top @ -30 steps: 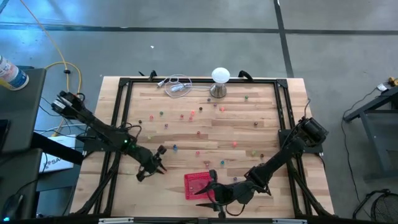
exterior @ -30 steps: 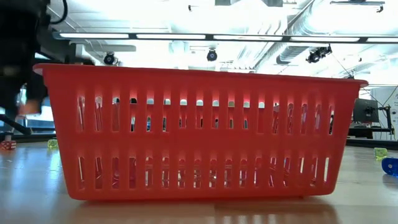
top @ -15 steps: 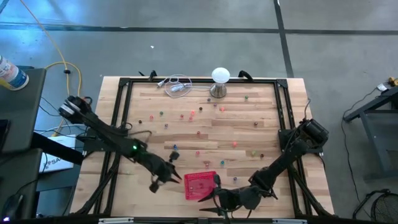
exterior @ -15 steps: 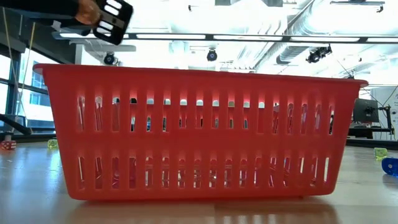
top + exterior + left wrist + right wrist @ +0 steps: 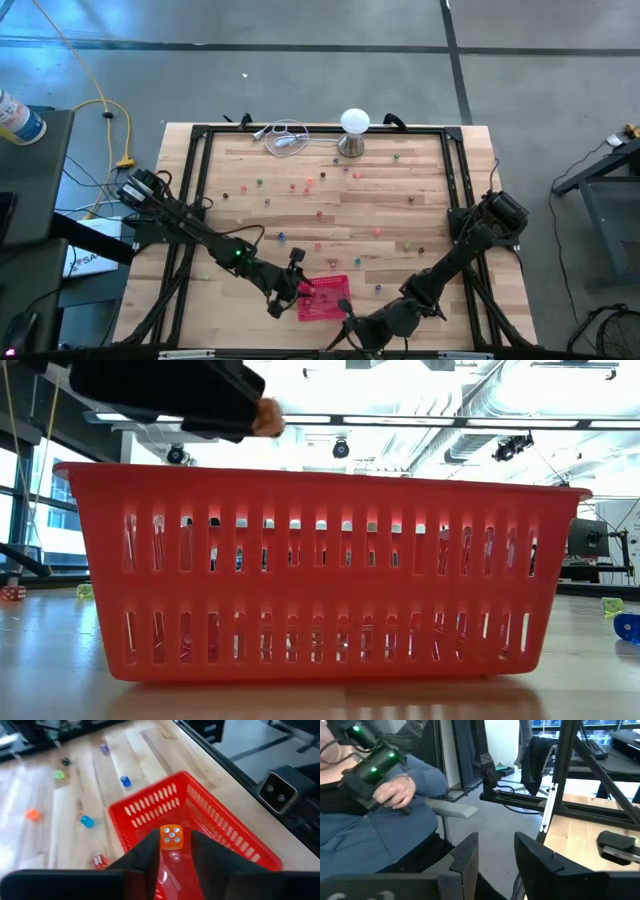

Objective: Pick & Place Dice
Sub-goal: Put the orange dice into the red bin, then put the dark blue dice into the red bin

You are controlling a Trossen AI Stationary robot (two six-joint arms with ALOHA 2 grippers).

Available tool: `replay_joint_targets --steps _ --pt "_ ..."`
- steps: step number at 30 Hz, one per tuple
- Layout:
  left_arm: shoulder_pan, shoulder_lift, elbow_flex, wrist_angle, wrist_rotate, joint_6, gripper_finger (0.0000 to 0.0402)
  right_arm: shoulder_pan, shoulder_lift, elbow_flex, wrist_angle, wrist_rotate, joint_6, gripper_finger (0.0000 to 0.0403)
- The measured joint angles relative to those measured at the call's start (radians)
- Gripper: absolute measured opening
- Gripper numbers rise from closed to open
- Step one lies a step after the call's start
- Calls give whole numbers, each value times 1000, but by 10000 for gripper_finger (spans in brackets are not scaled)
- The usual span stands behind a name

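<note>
Left pincer (image 5: 172,851) over red basket (image 5: 220,837), parted, orange die (image 5: 171,836) between tips: jaws only partly open, still opening, arm moving.

overhead and table-level cameras share the red basket (image 5: 324,297), the latter close.

I worked in an industrial robotics lab. The wooden table (image 5: 330,215), at frame centre in the high view, carried a black metal frame (image 5: 195,180) and stood on a grey concrete floor (image 5: 300,70). The low view's upper area showed exposed ceiling ducts (image 5: 470,435) and strip lights (image 5: 400,420). A seated person (image 5: 375,825) held a lit controller (image 5: 367,762) at the right wrist view's left.
</note>
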Motion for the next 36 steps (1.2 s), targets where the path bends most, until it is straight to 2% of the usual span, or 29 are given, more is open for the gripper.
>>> replay_joint_targets --steps 5,8,10,12,14,16,20,27,36 --pt "1 0 0 11 10 -8 169 -1 0 0 0 28 2 115" --pt "1 0 0 9 75 -39 184 -3 0 0 -2 37 -4 113" --pt "1 0 0 9 86 -47 187 -6 0 0 -8 105 -24 112" --pt "-6 0 0 10 87 -46 188 -7 0 0 -46 225 -23 112" --pt "-10 0 0 20 87 -46 188 -17 0 0 -119 345 13 112" --pt "-11 0 0 25 87 -48 188 -36 2 0 -181 398 82 112" --pt "-11 0 0 24 86 -87 189 -74 31 0 -209 393 151 112" --pt "-10 0 0 38 83 -89 189 -118 79 0 -208 336 163 112" --pt "-10 -1 0 59 83 -91 189 -120 85 0 -257 339 157 112"
